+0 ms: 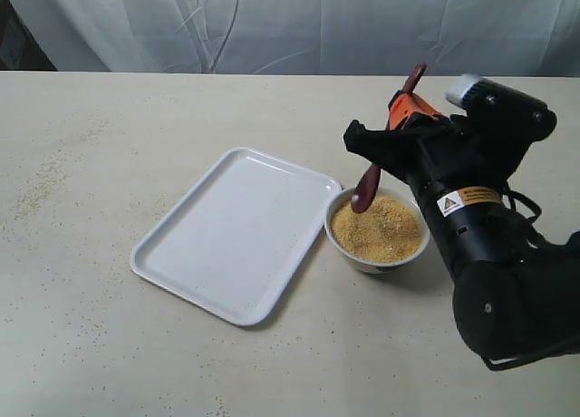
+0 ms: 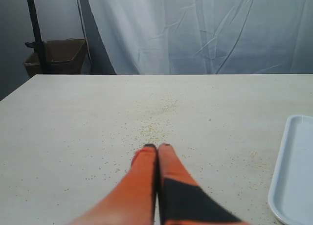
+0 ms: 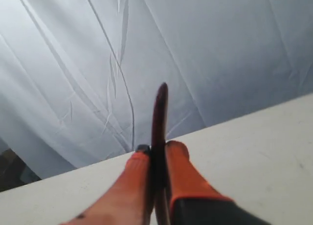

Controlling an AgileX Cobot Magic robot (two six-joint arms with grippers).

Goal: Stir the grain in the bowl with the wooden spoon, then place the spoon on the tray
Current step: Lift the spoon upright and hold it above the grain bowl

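Observation:
The small white bowl [image 1: 376, 254] holds a mound of yellow grain [image 1: 378, 228] just right of the tray [image 1: 231, 231]. My right gripper [image 1: 405, 109] is shut on the handle of the dark wooden spoon [image 1: 367, 187], which slants down so its oval end hangs above the left part of the bowl, clear of the grain. In the right wrist view the spoon handle [image 3: 159, 117] sticks up past the orange fingers [image 3: 182, 173] of that gripper [image 3: 157, 147]. My left gripper [image 2: 157, 146] is shut and empty, well above the table; it is out of the exterior view.
Loose grains [image 2: 154, 129] lie scattered on the beige table ahead of the left gripper and along the table's left side [image 1: 41, 186]. The tray's edge [image 2: 293, 171] shows beside the left gripper. White curtain hangs behind. A brown box [image 2: 56, 56] stands off the table.

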